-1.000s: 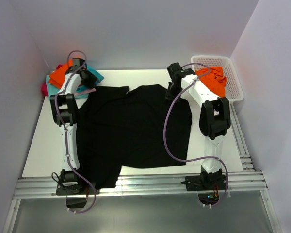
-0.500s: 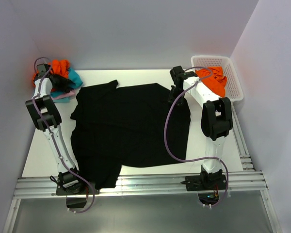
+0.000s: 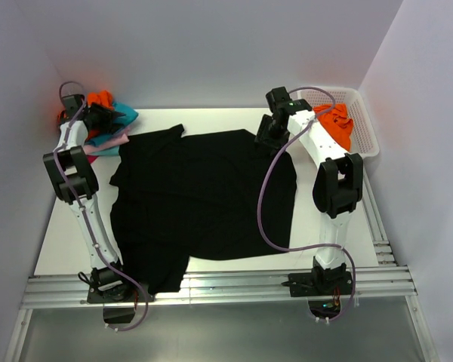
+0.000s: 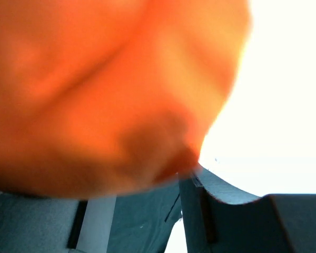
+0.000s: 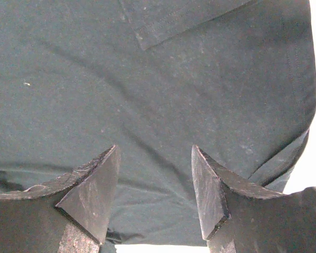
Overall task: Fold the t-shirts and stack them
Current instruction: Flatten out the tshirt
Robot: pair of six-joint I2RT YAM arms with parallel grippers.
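A large black t-shirt [image 3: 204, 196] lies spread flat on the white table; it also fills the right wrist view [image 5: 158, 79]. My right gripper [image 3: 263, 136] hovers open over the shirt's far right shoulder, its jaws [image 5: 154, 195] apart with only black cloth beneath. My left gripper [image 3: 98, 118] is at the far left pile of an orange shirt [image 3: 102, 99], a teal shirt [image 3: 122, 115] and a pink shirt [image 3: 109, 142]. In the left wrist view blurred orange cloth [image 4: 105, 89] covers most of the frame. One finger [image 4: 221, 211] shows, standing off to the side, with nothing seen gripped.
A white lattice basket [image 3: 366, 128] stands at the far right with another orange shirt [image 3: 336, 124] draped in it. White walls close in the table on the left, back and right. A metal rail [image 3: 211, 290] runs along the near edge.
My left arm shifted slightly left and rose at the far left pile, leaving the sleeve spread. My right gripper shifted slightly back over the shirt's shoulder.
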